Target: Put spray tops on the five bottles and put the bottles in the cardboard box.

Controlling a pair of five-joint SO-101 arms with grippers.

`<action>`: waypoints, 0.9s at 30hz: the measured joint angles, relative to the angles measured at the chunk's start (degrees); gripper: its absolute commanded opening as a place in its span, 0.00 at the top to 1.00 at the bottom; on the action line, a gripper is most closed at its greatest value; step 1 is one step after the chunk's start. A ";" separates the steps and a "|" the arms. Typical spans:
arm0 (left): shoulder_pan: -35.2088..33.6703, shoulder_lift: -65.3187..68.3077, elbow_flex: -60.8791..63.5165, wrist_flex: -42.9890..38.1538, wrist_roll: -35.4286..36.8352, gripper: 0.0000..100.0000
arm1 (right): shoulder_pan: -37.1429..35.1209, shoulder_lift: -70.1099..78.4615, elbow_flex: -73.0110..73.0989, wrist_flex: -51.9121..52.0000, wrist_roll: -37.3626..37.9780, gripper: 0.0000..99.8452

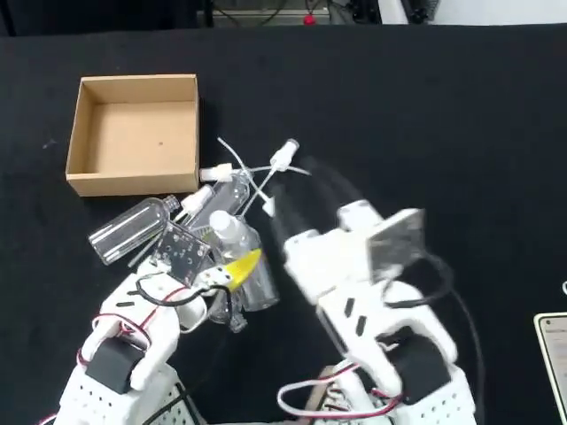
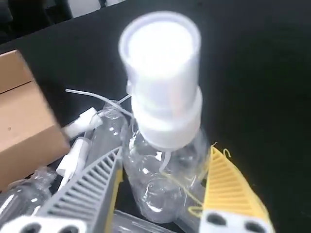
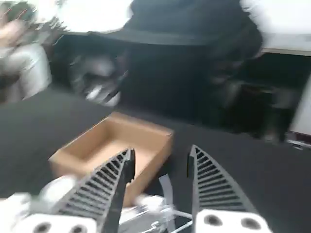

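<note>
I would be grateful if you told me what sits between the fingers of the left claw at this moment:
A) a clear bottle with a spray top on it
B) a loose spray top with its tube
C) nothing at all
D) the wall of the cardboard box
A: in the left wrist view the left claw is closed around a clear bottle that wears a white spray top.

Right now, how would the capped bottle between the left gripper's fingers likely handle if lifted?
The capped bottle looks clear and empty, so it is probably light. Its smooth round wall could slip or twist in the left gripper. With the bulky spray top up high, it may tip easily once set down.
</note>
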 measured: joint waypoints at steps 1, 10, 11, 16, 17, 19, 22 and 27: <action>-1.14 0.26 -0.62 0.00 -0.09 0.78 | 2.73 0.00 -0.35 0.00 -1.05 0.83; -11.87 0.62 -9.49 3.60 -0.26 0.78 | 8.53 0.00 8.26 0.00 1.67 0.83; -13.10 0.62 -9.67 3.60 -0.26 0.78 | 8.62 -0.09 10.90 0.00 1.85 0.83; -19.34 0.62 -9.93 2.20 -0.26 0.78 | 9.41 -0.18 21.01 -4.92 2.02 0.83; -20.66 0.62 -9.93 1.58 -0.26 0.78 | 10.46 -0.18 21.45 -5.98 2.02 0.83; -23.03 0.62 -9.93 0.35 -0.26 0.78 | 12.48 -0.18 21.63 -6.86 2.02 0.83; -25.67 0.62 -9.93 -0.35 -0.26 0.78 | 15.21 -0.18 23.74 -6.68 2.37 0.83; -26.90 0.62 -9.93 -2.02 -0.26 0.78 | 17.49 -0.18 30.42 -6.59 2.37 0.83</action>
